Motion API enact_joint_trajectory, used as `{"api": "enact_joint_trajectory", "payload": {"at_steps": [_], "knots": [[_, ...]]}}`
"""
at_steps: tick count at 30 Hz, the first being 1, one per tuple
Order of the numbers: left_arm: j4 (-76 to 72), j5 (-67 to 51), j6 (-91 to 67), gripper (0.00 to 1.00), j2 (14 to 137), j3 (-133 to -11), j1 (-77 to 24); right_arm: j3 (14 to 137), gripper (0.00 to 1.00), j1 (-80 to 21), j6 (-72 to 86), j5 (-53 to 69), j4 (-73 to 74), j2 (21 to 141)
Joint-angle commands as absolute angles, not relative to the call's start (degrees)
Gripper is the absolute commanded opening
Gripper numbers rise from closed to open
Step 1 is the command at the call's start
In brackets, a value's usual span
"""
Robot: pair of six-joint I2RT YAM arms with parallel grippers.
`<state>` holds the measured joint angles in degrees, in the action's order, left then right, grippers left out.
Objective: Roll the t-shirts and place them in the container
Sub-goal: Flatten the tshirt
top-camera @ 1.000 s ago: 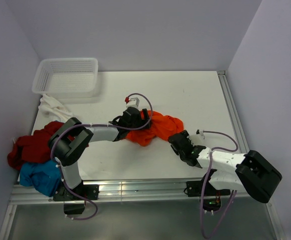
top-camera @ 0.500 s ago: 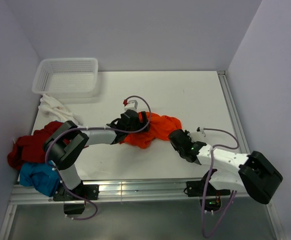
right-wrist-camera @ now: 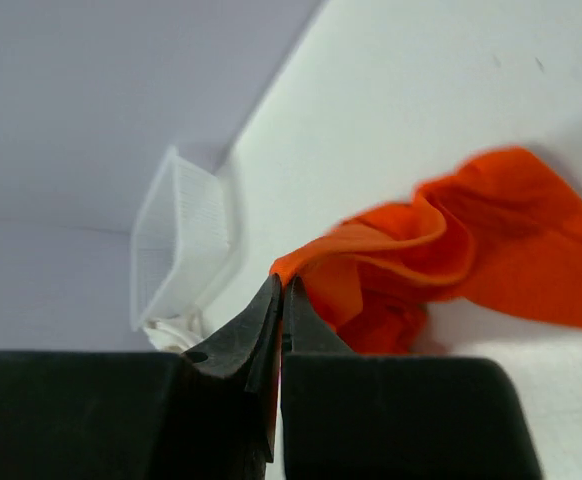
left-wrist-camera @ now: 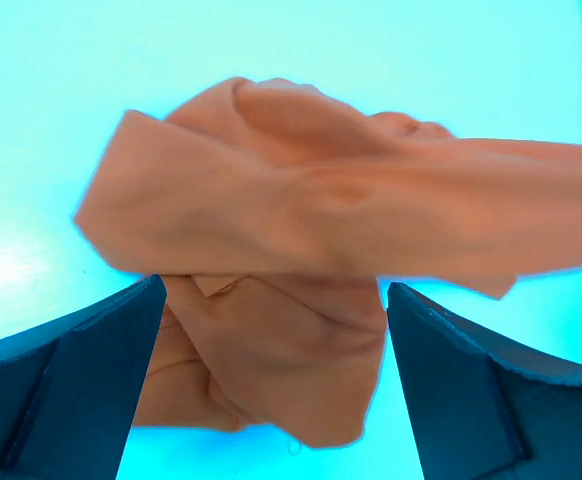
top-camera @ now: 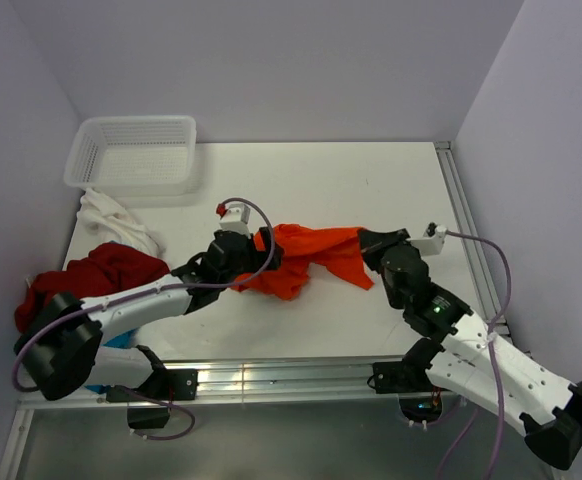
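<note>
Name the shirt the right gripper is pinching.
The orange shirt, mid-table: the right gripper is shut on its edge. The red shirt and white shirt lie apart at the left.

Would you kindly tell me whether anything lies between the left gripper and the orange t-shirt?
Nothing visible does. The left gripper is open right at the bunched end of the orange t-shirt, with only that cloth showing in its opening. The right gripper is shut on the shirt's opposite edge.
</note>
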<state>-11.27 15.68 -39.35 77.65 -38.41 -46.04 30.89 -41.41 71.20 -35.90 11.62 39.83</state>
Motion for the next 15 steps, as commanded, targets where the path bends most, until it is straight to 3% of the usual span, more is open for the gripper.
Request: {"api": "enact_joint_trajectory", "payload": {"at_steps": [1, 15], "knots": [[-12.2, 17.2, -36.7, 0.99, 71.3, -35.8, -46.5, 35.9, 0.0, -39.8, 59.0, -38.1, 5.2, 36.5], [-14.9, 19.3, -31.8, 0.99, 68.7, -35.0, -48.1, 62.5, 0.0, -35.8, 50.5, -35.0, 4.0, 53.6]]}}
